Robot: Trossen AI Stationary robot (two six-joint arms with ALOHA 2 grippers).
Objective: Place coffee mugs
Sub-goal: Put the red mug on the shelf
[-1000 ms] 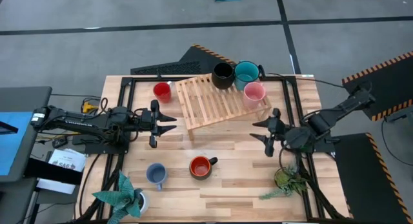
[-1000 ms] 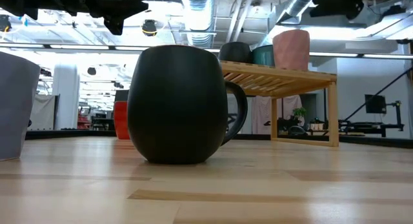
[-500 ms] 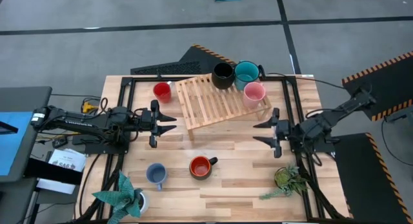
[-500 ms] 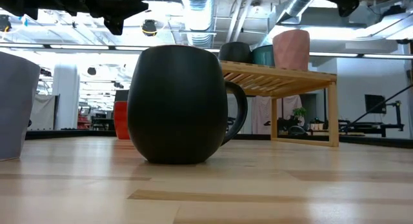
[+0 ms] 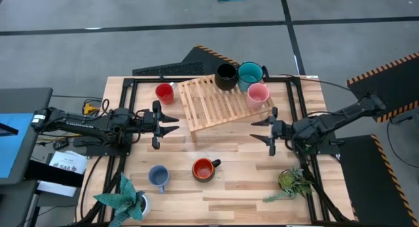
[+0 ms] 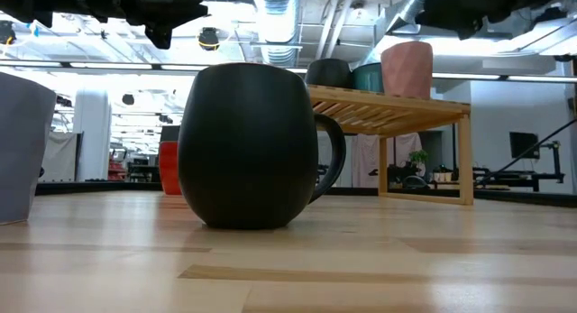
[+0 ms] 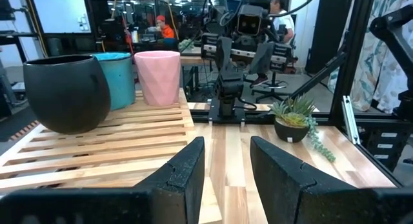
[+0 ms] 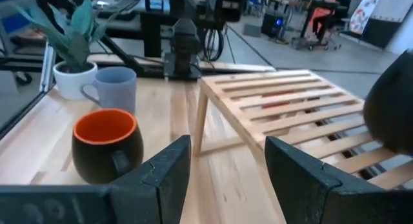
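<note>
Two arms high over table, facing each other; left gripper (image 5: 171, 124) open, right gripper (image 5: 256, 129) open, both empty.

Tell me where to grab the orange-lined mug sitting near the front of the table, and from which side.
Grip the orange-lined mug by its rim wall, coming from above. It stands upright with its mouth open, so one finger can go inside and one outside. Its handle points toward the right arm's side, so pinch the rim away from it. The left gripper, open, is probably the better placed.
</note>
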